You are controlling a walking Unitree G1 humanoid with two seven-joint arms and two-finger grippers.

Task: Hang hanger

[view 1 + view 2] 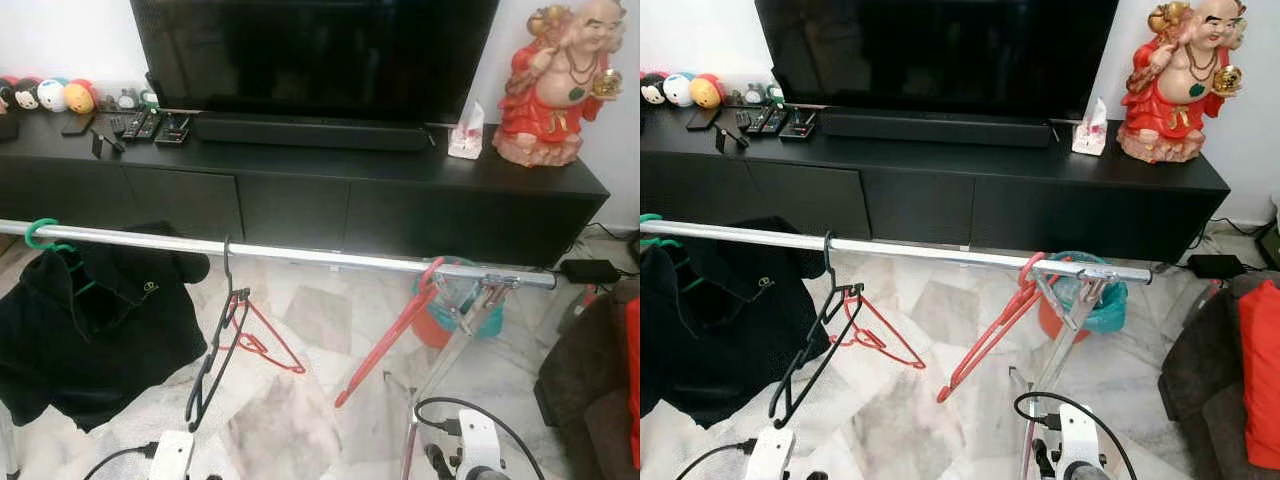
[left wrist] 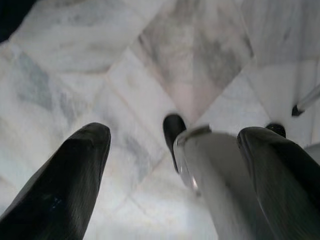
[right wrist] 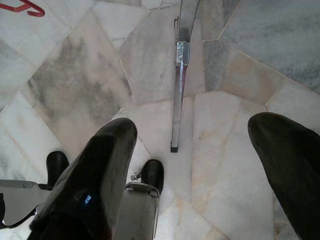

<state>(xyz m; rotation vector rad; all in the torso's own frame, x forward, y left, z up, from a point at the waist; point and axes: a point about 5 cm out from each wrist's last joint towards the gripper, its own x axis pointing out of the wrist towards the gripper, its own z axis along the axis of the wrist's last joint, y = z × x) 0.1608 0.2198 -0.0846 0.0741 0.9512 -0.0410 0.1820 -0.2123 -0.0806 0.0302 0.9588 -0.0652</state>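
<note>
I see the thin black wire hanger [image 1: 212, 350] hooked on the long silver metal rail [image 1: 300, 253]; both grippers, left gripper [image 2: 175, 165] and right gripper [image 3: 200, 165], hang wide and empty. Its hook looks shallow, though blurred, so a bump might drop it.

Black hanger [image 1: 212, 355], red hangers [image 1: 385, 338], marbled floor [image 1: 285, 430].

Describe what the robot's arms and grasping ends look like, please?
Each arm ends in two long, rounded, glossy black fingers, seen on the left gripper and the right gripper. From the head, white wrist housings show low down, each trailing a looped black cable.
</note>
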